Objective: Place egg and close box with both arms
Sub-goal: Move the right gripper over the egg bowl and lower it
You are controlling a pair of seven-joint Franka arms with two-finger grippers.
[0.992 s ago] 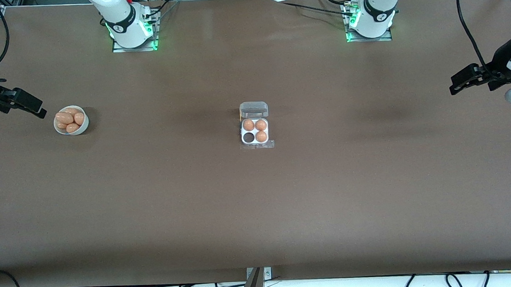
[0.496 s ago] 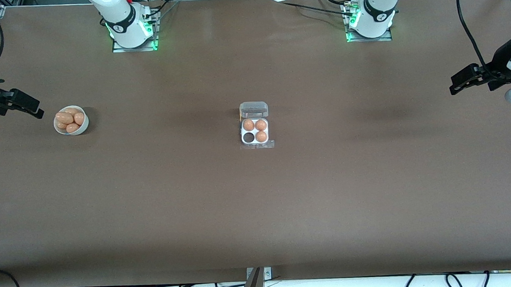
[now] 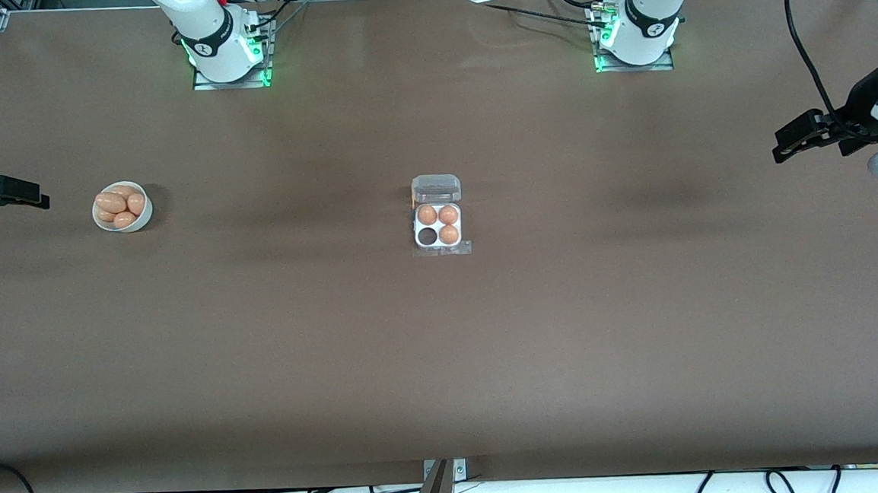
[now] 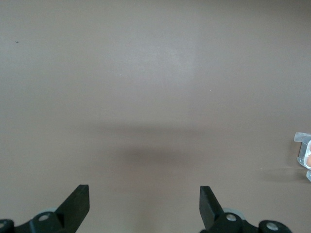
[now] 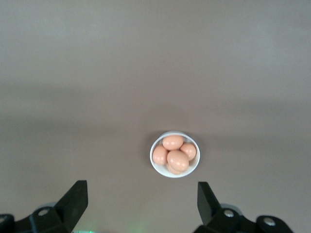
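The clear box (image 3: 438,217) sits mid-table with its lid open. Three of its cells hold orange-brown eggs and one cell (image 3: 428,236) is empty. Its edge shows in the left wrist view (image 4: 304,154). Several more eggs (image 3: 121,204) lie in a round white bowl (image 3: 144,216) toward the right arm's end, also in the right wrist view (image 5: 174,155). My right gripper (image 3: 33,198) is open and empty, up in the air beside the bowl at the table's end; its jaws stand wide (image 5: 141,201). My left gripper (image 3: 782,148) is open and empty over the bare table at the other end (image 4: 144,201).
The brown table (image 3: 444,337) carries only the box and the bowl. The arm bases (image 3: 227,46) (image 3: 635,25) stand at the table's edge farthest from the front camera. Cables hang along the nearest edge.
My right gripper has drawn away from the bowl toward the table's end and come lower. The left arm, the box and the eggs have not moved.
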